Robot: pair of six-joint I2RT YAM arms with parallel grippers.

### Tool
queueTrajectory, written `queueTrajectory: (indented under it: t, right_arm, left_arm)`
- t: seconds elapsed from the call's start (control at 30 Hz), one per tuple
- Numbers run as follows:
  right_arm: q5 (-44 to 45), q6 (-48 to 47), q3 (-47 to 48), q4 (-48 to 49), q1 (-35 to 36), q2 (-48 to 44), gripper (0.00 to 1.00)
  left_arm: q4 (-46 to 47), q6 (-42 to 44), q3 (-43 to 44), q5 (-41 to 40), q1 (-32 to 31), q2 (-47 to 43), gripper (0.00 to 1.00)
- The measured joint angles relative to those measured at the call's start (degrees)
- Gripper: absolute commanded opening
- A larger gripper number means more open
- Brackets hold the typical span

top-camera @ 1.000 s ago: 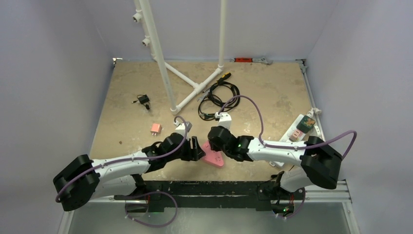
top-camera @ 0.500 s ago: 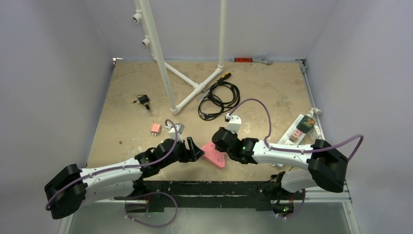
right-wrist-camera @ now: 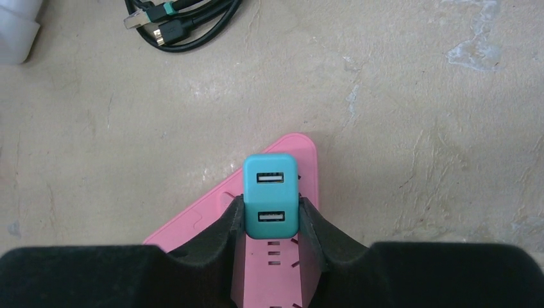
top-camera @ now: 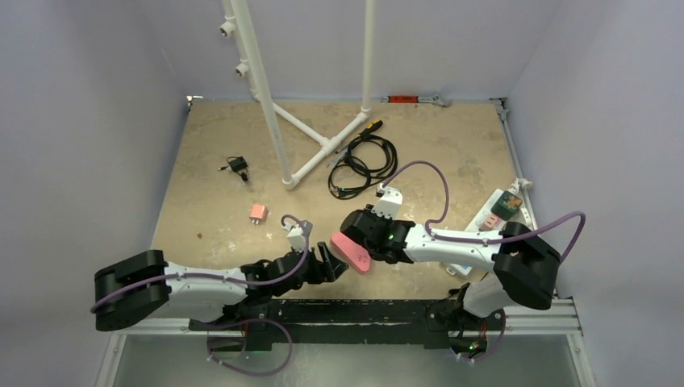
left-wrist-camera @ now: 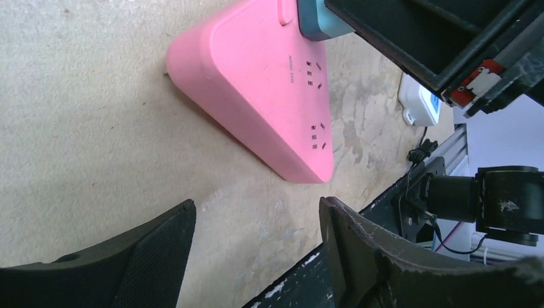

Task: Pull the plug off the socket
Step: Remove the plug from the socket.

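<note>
**Right pincer on the plug, plug in its socket**

The tan table [top-camera: 452, 137] carries everything, with a white pipe frame [top-camera: 260, 81] standing at its far middle. A coil of black cable [top-camera: 363, 161] lies beside the frame's foot, and a white power strip [top-camera: 492, 214] sits near the right edge.

The pink socket block [top-camera: 352, 251] is close to the near edge, between my two arms. It is a rounded wedge with several outlets on its face. From my left wrist camera I cannot tell whether it lies flat or has one end raised.

My right pincer [right-wrist-camera: 270, 215] is clamped on the teal plug [right-wrist-camera: 270, 192], one finger pressed to each side. The plug is seated in the block, its two USB ports facing my camera.

My left pincer [left-wrist-camera: 256, 212] stands apart and holds nothing. It is just short of the block's near corner, not touching it.

A small pink adapter [top-camera: 258, 212] lies well off to the left.
</note>
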Motion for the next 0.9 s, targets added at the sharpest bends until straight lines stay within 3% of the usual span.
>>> queueTrajectory:
  t: [0.4,0.9]
  right_arm:
    - [-2.4,0.3,-1.5,4.2,0.0,-1.5,0.0]
    - [-4.2,0.1,-2.6,6.0,0.0,-2.5,0.0]
  left_arm:
    - [15.2,-3.1,-1.5,-6.5,-0.9,10.9,0.62]
    - [36.5,-7.5,-0.5,-5.1,1.3,29.8,0.46]
